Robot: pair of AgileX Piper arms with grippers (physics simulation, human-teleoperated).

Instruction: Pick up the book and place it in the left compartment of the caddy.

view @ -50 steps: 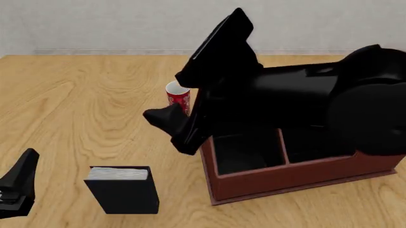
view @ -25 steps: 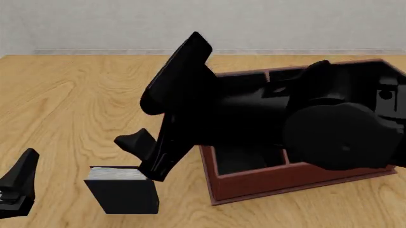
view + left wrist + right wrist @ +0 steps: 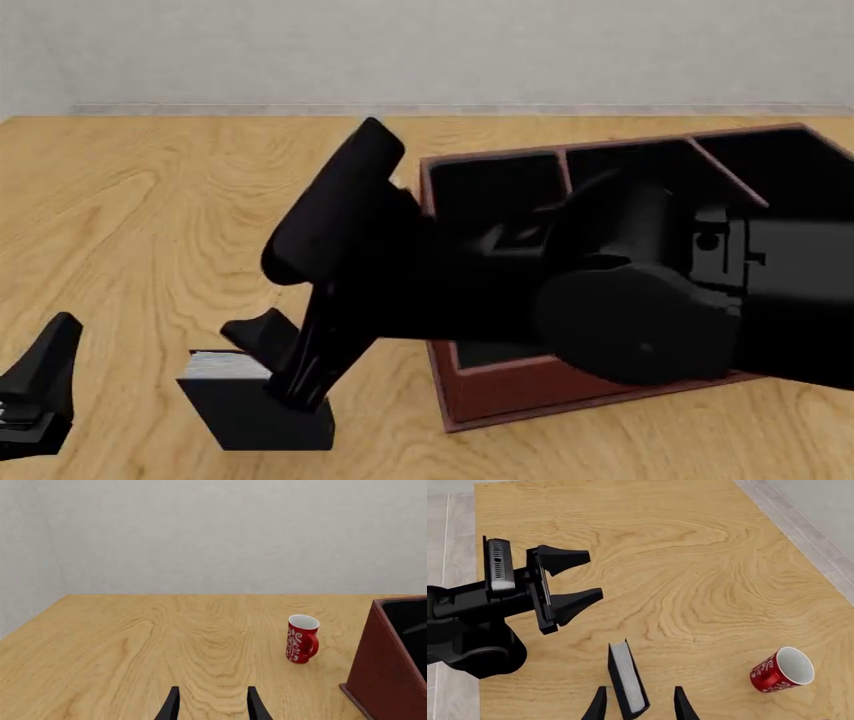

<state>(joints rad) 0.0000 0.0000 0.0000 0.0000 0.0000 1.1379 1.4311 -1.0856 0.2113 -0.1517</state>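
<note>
The book (image 3: 254, 415) stands upright on the table near the front left, dark cover with white page edges up. In the right wrist view the book (image 3: 626, 677) sits between my right gripper's two fingers with a gap on each side. My right gripper (image 3: 276, 368) is open and lowered over the book's top edge. The reddish-brown caddy (image 3: 561, 388) stands to the right, its left compartment (image 3: 487, 185) partly hidden by my right arm. At the front left edge my left gripper (image 3: 40, 385) is open and holds nothing, apart from the book.
A red mug (image 3: 302, 639) stands on the table beyond the book, left of the caddy (image 3: 383, 665); the mug (image 3: 780, 670) is hidden by my right arm in the front view. My left gripper (image 3: 570, 582) shows open in the right wrist view.
My right arm has swung left and down from above the caddy, so its open gripper now straddles the book's top. The left arm and the book have not moved.
</note>
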